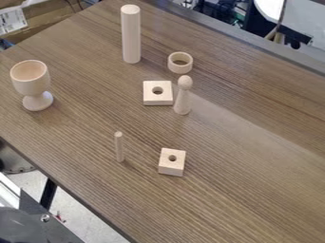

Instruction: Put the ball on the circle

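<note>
Camera view: you see wooden ring [180, 69] on table [254, 190], near head of round-topped peg [183, 102]; peg upright just beside flat holed block [149, 98]. You cannot tell which piece is ball. Claw state: you cannot tell.

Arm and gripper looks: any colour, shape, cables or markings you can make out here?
Can't tell colour, shape, cables or markings for either from this frame. The lower left corner has dark grey hardware with a shiny round bolt head; can't tell if that belongs to the robot.
</note>
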Tool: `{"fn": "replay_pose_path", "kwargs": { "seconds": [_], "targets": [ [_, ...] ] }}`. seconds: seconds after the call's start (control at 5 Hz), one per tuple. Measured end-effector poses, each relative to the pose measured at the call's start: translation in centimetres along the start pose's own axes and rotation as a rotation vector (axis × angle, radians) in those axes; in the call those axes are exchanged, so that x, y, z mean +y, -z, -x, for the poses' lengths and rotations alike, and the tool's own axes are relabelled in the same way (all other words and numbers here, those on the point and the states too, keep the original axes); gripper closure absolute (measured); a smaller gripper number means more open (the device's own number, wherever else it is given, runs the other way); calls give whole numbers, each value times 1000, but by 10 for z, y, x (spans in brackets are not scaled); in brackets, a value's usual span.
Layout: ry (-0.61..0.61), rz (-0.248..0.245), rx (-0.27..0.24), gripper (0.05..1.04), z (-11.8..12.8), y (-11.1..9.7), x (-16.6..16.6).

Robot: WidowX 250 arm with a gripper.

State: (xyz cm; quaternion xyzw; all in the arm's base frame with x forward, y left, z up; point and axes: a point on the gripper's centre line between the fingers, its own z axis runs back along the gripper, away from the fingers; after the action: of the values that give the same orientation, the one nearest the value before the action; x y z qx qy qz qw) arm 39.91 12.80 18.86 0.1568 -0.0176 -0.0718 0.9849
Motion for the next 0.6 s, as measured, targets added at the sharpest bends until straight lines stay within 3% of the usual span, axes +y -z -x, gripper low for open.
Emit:
{"fn": "replay_pose_path", "kwargs": {
  "seconds": [0.2,0.4,0.6],
  "targets": [
    [108,-16,47,355,-28,-6,-10],
    [177,65,13,355,-39,8,-28],
    [198,136,101,355,-26,55,-45]
  ]
}}
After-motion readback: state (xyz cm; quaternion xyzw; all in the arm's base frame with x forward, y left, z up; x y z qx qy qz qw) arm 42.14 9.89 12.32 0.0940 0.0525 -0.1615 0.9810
